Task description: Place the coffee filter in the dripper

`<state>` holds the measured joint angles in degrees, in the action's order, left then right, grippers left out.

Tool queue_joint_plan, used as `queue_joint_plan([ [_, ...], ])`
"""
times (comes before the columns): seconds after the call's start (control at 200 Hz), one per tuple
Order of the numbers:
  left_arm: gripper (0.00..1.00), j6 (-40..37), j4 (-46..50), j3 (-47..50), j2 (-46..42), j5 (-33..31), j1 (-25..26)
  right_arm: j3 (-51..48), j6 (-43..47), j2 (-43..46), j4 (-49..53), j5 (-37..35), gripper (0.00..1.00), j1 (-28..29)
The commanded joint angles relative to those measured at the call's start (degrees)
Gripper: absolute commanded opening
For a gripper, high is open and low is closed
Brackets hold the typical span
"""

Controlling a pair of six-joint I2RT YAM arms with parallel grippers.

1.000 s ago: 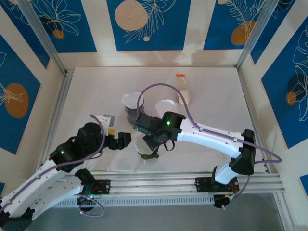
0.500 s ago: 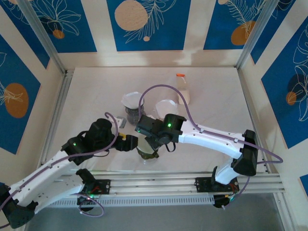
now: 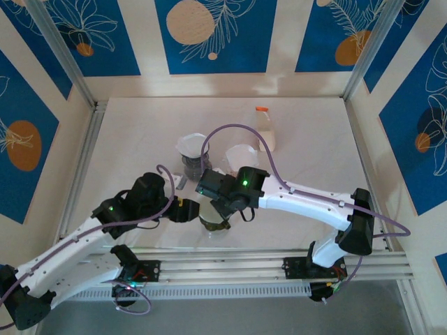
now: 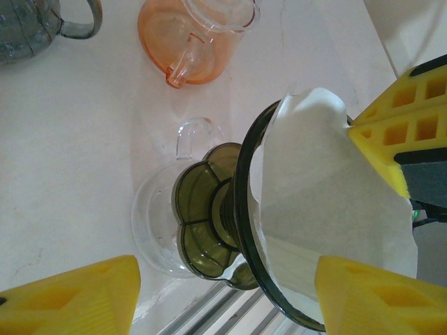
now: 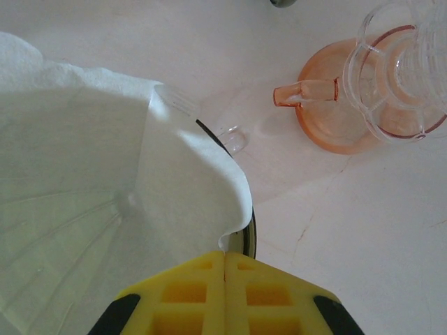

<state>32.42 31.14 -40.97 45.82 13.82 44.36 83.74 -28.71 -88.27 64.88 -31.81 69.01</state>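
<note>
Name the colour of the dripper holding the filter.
Dark olive green dripper, seen best in the left wrist view.

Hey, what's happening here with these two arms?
The right gripper is shut on the edge of the white coffee filter, which sits in the dark green dripper atop a glass server. The left gripper is open, its fingers either side of the dripper.

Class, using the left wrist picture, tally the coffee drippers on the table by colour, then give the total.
Green dripper: 1
Clear dripper: 1
Grey dripper: 1
Total: 3
</note>
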Motion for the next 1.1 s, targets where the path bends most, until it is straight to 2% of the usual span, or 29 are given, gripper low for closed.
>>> queue_joint_plan([
  [0.0, 0.65, -1.09, 1.21, 0.45, 0.29, 1.79, -0.59, -0.07, -1.17, 2.67, -0.11, -1.63, 0.12, 0.46],
  [0.085, 0.65, -1.21, 1.39, 0.41, 0.31, 1.65, -0.59, 0.77, -1.60, 3.50, 0.55, -2.38, 0.21, 0.28],
  [0.21, 0.64, -1.25, 1.56, 0.45, 0.19, 1.56, -0.59, 0.82, -2.14, 4.91, 0.30, -1.16, 0.24, -0.54],
  [0.405, 0.63, -1.40, 1.57, 0.61, 0.26, 1.48, -0.59, -1.55, -2.76, 5.47, -1.18, 2.49, 0.10, -1.73],
  [0.495, 0.62, -1.34, 1.43, 0.89, 0.45, 1.55, -0.59, -2.85, -3.20, 5.51, -2.01, 3.31, 0.06, -1.71],
  [0.89, 0.63, -0.72, 1.03, 1.38, 0.64, 1.47, -0.57, -4.69, -3.81, 5.37, -3.15, 4.22, 0.03, -1.98],
  [0.96, 0.64, -0.60, 1.20, 1.09, 0.02, 1.30, -0.59, -3.91, -3.81, 5.87, -2.71, 3.54, 0.08, -1.88],
  [1.095, 0.65, -0.80, 1.90, 0.45, -0.31, 0.86, -0.59, -2.06, -2.45, 7.61, -2.58, 1.43, 0.34, -2.29],
])
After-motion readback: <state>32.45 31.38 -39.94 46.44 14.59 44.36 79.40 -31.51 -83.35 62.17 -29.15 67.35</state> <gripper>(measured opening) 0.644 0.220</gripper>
